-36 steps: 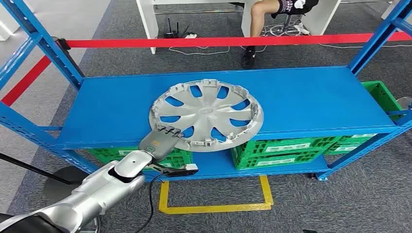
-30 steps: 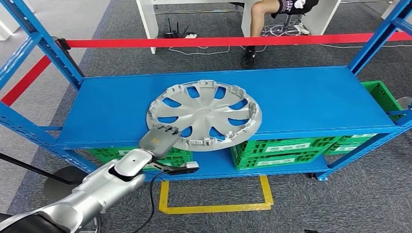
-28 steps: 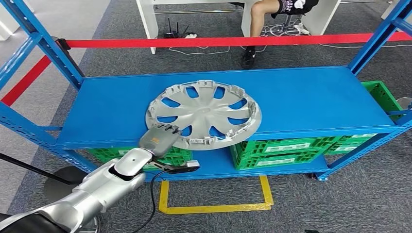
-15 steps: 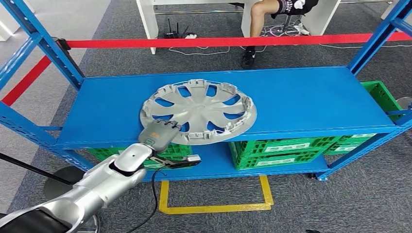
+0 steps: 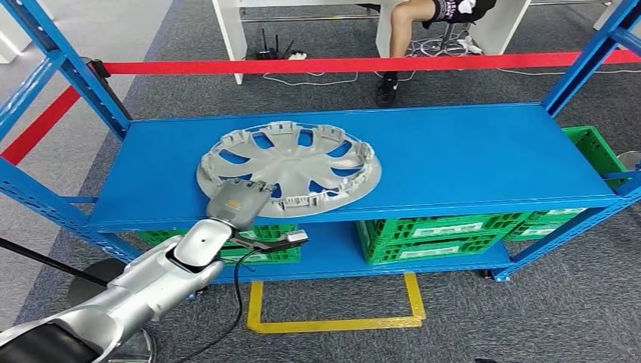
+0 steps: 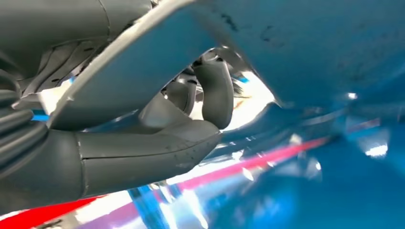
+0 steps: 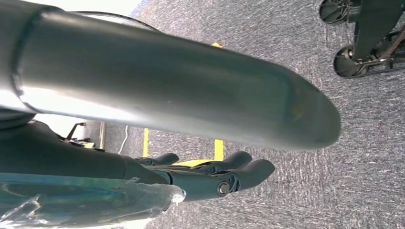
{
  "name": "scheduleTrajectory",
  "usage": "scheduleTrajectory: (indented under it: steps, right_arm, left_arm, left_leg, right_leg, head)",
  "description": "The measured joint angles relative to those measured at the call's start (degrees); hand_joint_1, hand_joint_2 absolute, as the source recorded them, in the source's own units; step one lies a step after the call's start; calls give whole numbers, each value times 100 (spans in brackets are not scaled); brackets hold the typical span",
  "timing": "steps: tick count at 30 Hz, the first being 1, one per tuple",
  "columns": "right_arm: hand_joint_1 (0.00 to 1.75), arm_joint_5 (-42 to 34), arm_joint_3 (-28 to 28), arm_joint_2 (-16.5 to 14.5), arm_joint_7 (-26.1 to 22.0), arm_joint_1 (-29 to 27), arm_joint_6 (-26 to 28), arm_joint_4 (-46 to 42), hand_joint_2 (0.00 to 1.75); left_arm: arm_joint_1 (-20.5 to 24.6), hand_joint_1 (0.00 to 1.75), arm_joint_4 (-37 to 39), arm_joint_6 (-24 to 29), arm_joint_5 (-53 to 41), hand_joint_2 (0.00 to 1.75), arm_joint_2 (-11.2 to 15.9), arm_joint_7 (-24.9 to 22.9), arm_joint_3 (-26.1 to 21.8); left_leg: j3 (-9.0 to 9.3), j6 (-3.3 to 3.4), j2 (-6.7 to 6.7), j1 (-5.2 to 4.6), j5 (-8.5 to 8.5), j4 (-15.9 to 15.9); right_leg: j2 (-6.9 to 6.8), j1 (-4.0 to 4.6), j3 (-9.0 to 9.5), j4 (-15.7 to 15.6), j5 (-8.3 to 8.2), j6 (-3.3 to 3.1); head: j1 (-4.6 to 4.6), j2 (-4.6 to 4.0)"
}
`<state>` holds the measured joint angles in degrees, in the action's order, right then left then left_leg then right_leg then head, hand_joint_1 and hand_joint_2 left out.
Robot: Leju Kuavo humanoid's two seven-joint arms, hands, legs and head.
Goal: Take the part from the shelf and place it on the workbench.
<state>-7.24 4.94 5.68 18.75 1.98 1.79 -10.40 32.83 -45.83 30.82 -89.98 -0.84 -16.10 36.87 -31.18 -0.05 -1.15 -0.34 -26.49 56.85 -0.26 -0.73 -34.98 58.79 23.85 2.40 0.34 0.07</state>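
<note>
Task at early stage. Wheel cover (image 5: pixel 289 167) lies on blue shelf (image 5: pixel 469 162), near front edge. Left hand (image 5: pixel 236 203) grips its near rim, thumb (image 6: pixel 217 90) curled under. Right hand (image 7: pixel 210 177) hangs by floor, fingers loosely extended, holding nothing. Left to do: lift cover off, carry to surface.

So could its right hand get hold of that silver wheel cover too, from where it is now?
Probably not yet: the right hand hangs over carpet, while the left hand grips the wheel cover on the shelf.
</note>
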Motion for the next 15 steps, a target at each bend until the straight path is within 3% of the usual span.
scheduleTrajectory:
  steps: [5,15]
  right_arm:
    - [0,46,0,0,0,-10,0,0,0]
    - [0,68,0,0,0,-9,11,0,0]
  left_arm:
    - [241,175,-1085,-13,1,175,508,-846,804]
    - [775,175,-2320,-47,4,175,1143,-1620,1788]
  left_leg:
    - [-14,2,1,0,5,1]
    - [-18,3,0,-1,5,2]
  right_leg:
    - [-3,1,-11,0,-1,-1]
    - [-2,0,-16,0,-2,-1]
  head:
    - [1,0]
    - [0,0]
